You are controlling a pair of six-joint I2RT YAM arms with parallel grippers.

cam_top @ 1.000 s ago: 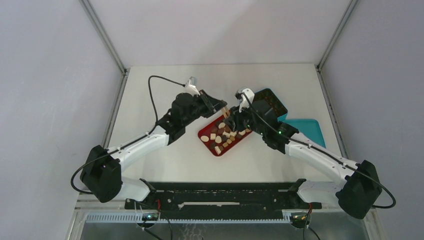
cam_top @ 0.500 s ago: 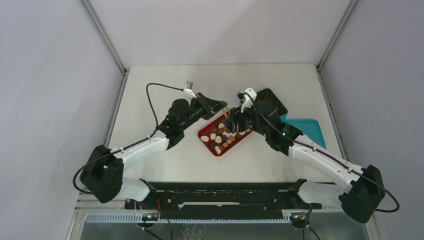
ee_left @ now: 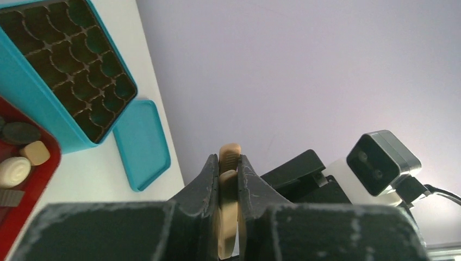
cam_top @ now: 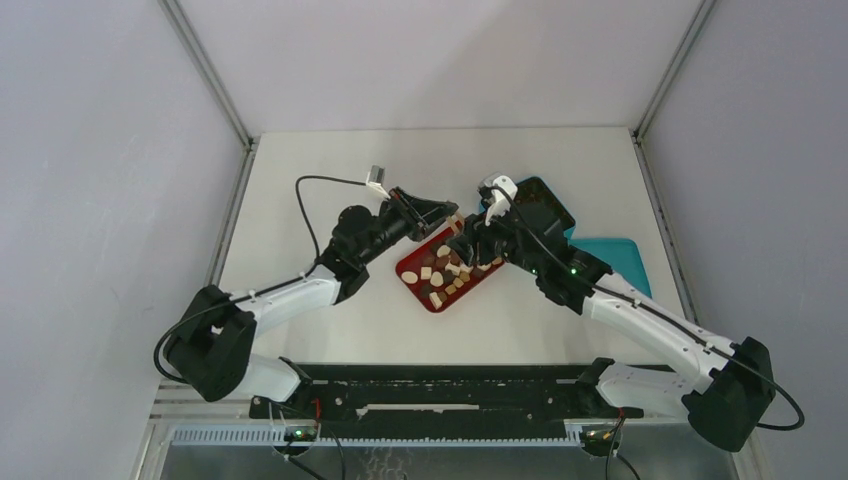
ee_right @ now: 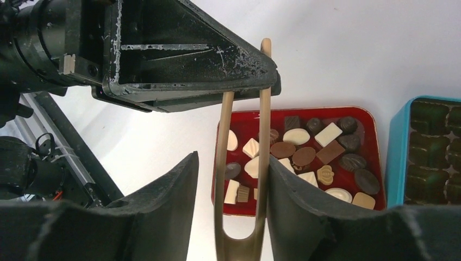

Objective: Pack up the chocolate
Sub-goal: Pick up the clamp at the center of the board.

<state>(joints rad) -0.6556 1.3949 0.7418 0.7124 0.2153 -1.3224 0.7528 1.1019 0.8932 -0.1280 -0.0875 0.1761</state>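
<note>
Handover of the wooden tongs [ee_right: 265,125] looks like the step in hand. None of the teal box's [ee_right: 392,163] cells that show holds a piece. Your left gripper [ee_left: 229,163] is clamped tight on the tongs' tips. Your right gripper [ee_right: 232,179] stands partly apart around their bend, squeezing nothing. The chocolate [ee_right: 282,149] lies in the red tray [ee_right: 304,110] mid-tabletop, with the box at the tray's far right edge. Next, close the right on both arms — only then let the left go.

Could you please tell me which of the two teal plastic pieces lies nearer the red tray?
The deep teal box with the dark brown grid insert, right beside the red tray; the flat teal lid lies beyond it.
</note>
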